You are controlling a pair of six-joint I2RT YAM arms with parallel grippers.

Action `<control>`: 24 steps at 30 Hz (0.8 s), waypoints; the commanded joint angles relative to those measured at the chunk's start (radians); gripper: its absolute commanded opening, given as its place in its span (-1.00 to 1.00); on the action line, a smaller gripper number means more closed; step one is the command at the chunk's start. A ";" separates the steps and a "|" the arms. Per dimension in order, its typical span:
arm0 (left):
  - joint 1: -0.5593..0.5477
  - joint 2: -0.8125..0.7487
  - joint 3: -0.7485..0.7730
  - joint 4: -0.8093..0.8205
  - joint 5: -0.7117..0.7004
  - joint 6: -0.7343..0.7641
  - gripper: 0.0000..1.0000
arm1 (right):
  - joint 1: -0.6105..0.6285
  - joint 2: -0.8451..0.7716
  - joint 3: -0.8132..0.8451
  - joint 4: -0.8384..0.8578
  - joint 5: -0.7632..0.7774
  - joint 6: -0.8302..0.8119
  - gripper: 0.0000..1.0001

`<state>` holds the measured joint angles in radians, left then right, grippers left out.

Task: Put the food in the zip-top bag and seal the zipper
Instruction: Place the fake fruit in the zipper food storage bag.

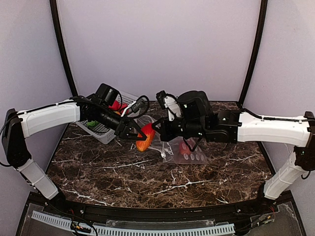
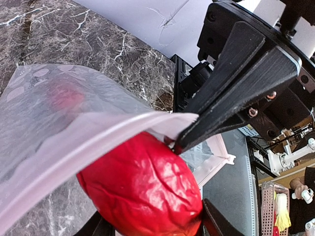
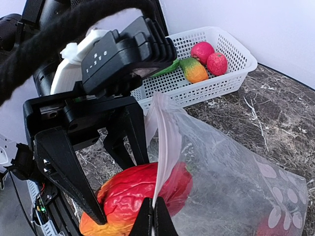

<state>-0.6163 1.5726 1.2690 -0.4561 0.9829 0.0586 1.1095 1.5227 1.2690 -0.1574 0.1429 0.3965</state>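
Note:
My left gripper [image 1: 134, 132] is shut on a large red-and-orange toy fruit [image 1: 146, 137] and holds it at the mouth of the zip-top bag [image 1: 187, 151]. In the left wrist view the fruit [image 2: 142, 191] sits between my fingers, partly under the bag's upper lip [image 2: 98, 135]. My right gripper [image 3: 153, 219] is shut on the pinkish zipper strip [image 3: 167, 147] and holds that lip up. The white slider tab [image 2: 229, 158] shows at the strip's end. A red round piece [image 2: 66, 98] lies inside the bag.
The white lattice basket [image 3: 231, 81] stands at the back left and holds two red round pieces [image 3: 202, 50], an orange-yellow-green piece [image 3: 193, 70] and a green piece [image 3: 165, 69]. The two grippers are close together over the dark marble table [image 1: 123, 172].

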 commanded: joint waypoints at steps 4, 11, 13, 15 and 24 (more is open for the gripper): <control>0.008 -0.022 0.005 0.046 -0.087 -0.049 0.03 | 0.033 0.029 0.007 0.017 -0.021 -0.036 -1.00; 0.045 -0.044 -0.051 0.170 -0.164 -0.175 0.03 | 0.045 0.051 0.030 0.006 -0.030 -0.022 -1.00; 0.048 -0.038 -0.054 0.185 -0.173 -0.188 0.03 | 0.051 0.058 0.040 0.007 -0.030 -0.021 -1.00; 0.049 -0.033 -0.058 0.191 -0.186 -0.197 0.03 | 0.054 0.066 0.050 0.009 -0.039 -0.018 -1.00; 0.049 -0.035 -0.072 0.203 -0.255 -0.209 0.17 | 0.056 0.082 0.063 -0.002 0.007 0.034 -1.00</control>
<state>-0.5724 1.5696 1.2102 -0.2752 0.7750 -0.1417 1.1522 1.5974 1.3060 -0.1631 0.1299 0.3939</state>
